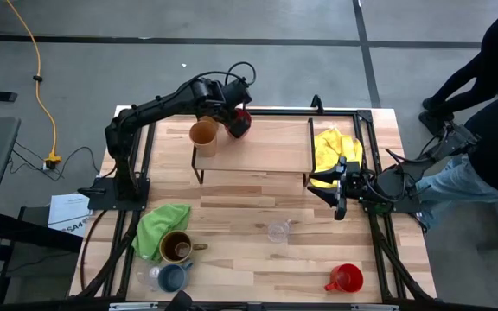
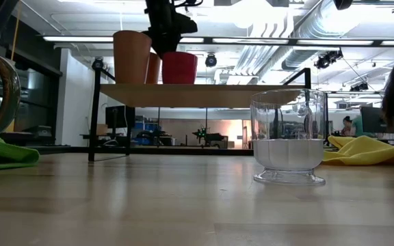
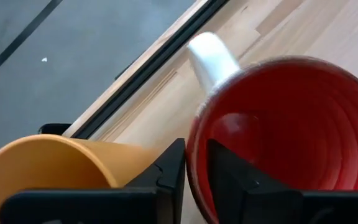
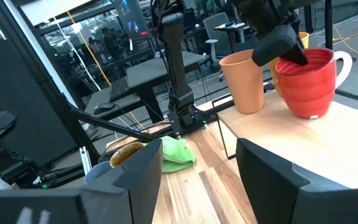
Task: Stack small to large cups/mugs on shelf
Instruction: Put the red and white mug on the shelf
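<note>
The left gripper (image 1: 237, 114) is seen over the far left corner of the shelf (image 1: 258, 142), its fingers (image 3: 166, 171) set astride the rim of a red mug (image 4: 306, 82), one inside and one outside; whether the rim is pinched or only straddled cannot be told. That mug is stood upright on the shelf, its white handle turned away from the orange cup (image 1: 203, 133) just beside it. A second orange cup (image 2: 154, 68) is glimpsed between the two in the low view. The right gripper (image 1: 339, 192) is held high near the shelf's right end, beside the yellow cloth (image 1: 334, 147), jaws spread with nothing between them. Down on the table (image 1: 258, 250), a clear glass (image 1: 277, 231) is placed near the middle, another red mug (image 1: 345, 278) toward the near right, and a brown mug (image 1: 176, 247), a blue mug (image 1: 173, 277) and a second clear glass (image 1: 151, 276) are gathered by the green cloth (image 1: 158, 226) at the near left. A person (image 1: 491, 130) is seen at the right edge.
</note>
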`<state>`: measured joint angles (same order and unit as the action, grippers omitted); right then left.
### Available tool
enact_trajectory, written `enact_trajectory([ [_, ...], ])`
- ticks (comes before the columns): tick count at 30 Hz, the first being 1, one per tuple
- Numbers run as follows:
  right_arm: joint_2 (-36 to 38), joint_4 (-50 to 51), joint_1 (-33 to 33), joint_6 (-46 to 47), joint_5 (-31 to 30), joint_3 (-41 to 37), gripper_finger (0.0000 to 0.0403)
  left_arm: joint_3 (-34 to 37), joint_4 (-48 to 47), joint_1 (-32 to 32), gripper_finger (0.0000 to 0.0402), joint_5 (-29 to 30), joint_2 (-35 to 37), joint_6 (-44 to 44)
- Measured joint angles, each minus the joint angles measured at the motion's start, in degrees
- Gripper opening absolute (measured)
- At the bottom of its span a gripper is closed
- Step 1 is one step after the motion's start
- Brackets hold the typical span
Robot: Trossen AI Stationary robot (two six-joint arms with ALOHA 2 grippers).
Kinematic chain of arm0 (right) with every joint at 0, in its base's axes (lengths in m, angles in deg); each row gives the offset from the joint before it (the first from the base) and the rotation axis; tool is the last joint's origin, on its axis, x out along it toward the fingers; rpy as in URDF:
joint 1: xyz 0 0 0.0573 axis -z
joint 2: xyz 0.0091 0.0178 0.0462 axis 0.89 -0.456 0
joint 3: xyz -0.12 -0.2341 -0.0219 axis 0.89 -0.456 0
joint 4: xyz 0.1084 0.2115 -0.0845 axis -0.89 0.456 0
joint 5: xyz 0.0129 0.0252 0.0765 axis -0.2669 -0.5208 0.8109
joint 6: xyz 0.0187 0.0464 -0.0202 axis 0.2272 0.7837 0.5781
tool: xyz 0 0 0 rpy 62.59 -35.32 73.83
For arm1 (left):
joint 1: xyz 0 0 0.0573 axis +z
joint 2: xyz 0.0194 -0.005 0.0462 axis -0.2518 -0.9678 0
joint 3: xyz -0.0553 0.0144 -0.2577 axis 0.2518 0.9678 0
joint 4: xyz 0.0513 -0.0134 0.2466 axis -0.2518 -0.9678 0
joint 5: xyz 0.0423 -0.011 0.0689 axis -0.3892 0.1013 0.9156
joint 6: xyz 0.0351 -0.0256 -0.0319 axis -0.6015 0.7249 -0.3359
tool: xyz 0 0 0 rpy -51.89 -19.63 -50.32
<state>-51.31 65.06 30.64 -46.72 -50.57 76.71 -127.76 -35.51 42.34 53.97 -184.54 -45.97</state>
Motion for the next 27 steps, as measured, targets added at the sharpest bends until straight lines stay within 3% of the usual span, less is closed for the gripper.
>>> enact_trajectory([
  [27, 0.0, 0.0, 0.0, 0.0, 0.0, 0.0, 0.0197, 0.0, 2.7, 0.0, 0.0058, -0.1, 0.0, -0.2],
])
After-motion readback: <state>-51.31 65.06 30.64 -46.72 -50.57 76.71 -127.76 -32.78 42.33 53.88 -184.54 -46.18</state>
